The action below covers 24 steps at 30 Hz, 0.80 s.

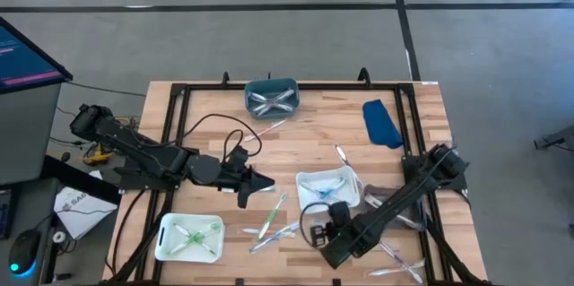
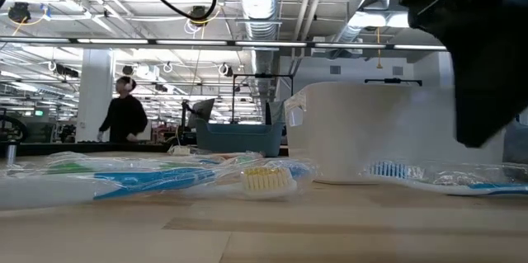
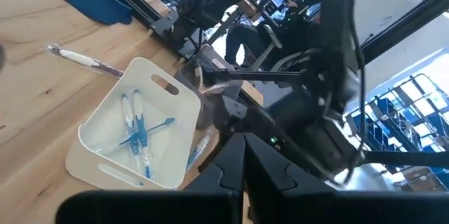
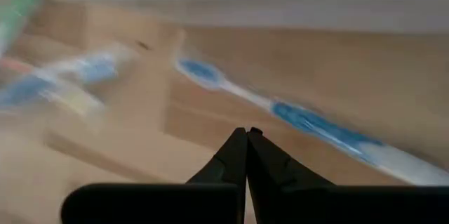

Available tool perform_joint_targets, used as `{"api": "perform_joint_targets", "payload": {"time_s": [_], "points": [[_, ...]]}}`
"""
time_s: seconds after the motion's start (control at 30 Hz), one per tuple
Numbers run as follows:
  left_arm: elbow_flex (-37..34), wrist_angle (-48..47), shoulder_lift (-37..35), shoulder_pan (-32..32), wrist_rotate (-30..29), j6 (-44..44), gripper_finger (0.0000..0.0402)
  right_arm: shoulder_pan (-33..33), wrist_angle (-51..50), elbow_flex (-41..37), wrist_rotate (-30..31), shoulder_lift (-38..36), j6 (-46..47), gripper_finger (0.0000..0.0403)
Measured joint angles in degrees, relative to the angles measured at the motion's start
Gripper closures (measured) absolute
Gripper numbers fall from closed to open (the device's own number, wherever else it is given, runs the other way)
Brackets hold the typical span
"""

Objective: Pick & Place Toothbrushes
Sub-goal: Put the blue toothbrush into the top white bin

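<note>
Toothbrushes lie in two places: several sorted into trays, and a loose scatter on the bare wood near the front edge. The one that matters now is a blue toothbrush [image 4: 309, 122] lying flat on the table [image 1: 305, 147], just ahead of the right gripper [image 4: 246, 131] and beside the wall of the white tray [image 1: 327, 189] that already holds blue ones. Its head points away to one side and its handle runs across in front of the fingertips, close but not touching. Those jaws are pressed together and hold nothing.

To take it well, the jaws would need to spread before going down, straddle the handle crosswise near its middle, and close only once both tips reach the wood. A thin handle lying flat can easily skid or roll out, so a square, low approach looks safest.

Farther off, the left gripper [image 1: 254, 181] hangs mid-table above bare wood, jaws likewise pressed together and empty. More loose toothbrushes [image 1: 273, 219] lie between the two arms.
</note>
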Motion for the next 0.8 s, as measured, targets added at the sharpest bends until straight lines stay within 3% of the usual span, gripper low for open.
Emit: {"api": "perform_joint_targets", "payload": {"time_s": [0.23,0.8], "points": [[0.0,0.04,0.0,0.0,-0.19,-0.01,0.0401,-0.13,-12.29,7.18,3.54,1.9,-1.02,0.0403],[0.0,0.04,0.0,0.0,0.22,-0.18,0.0401,-0.04,-8.84,3.32,2.66,1.92,3.52,0.0403]]}}
